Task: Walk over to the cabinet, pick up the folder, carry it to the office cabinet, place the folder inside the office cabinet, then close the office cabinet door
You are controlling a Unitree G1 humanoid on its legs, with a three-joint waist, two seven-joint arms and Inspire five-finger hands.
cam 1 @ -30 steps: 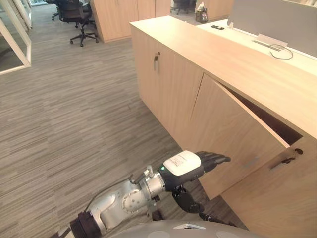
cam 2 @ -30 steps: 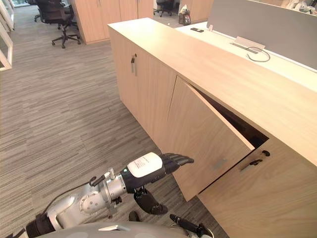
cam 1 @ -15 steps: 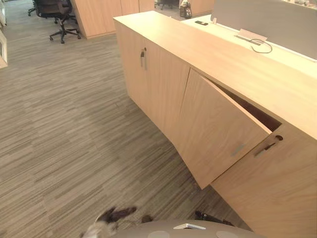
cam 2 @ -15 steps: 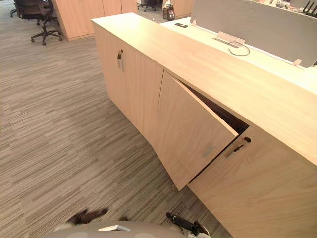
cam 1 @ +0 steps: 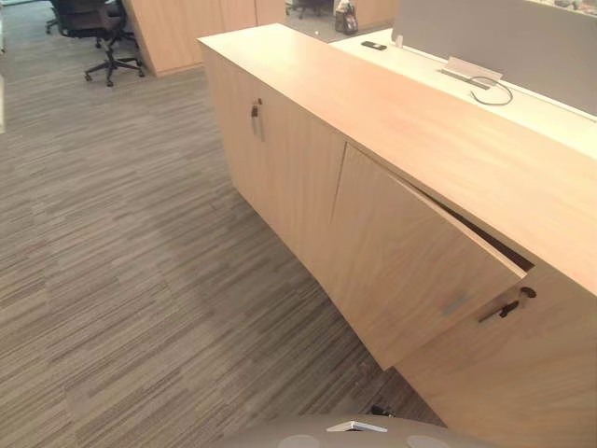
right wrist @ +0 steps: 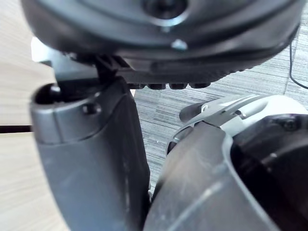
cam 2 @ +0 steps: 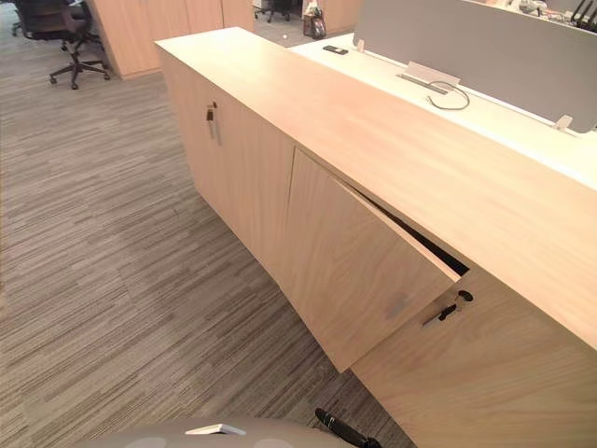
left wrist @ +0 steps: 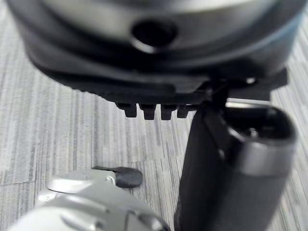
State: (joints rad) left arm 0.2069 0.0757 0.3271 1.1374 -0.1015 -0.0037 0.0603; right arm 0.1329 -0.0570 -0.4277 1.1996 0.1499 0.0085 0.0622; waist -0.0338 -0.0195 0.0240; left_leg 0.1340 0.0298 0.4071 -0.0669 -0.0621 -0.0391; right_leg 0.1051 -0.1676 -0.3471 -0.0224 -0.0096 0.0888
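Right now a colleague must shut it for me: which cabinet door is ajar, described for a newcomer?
Find the long light-wood cabinet beside the grey carpet. The door sits just left of a small black handle. Unlike its flush neighbours, it angles outward, a dark gap showing behind.

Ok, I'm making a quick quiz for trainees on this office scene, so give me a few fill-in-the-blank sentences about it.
The cabinet's near door is not shut but ____.
Grey striped ____ covers the floor.
A black office ____ stands far off on the left.
A looped cable lies on the white ____ behind the cabinet.
Missing: ajar; carpet; chair; desk.
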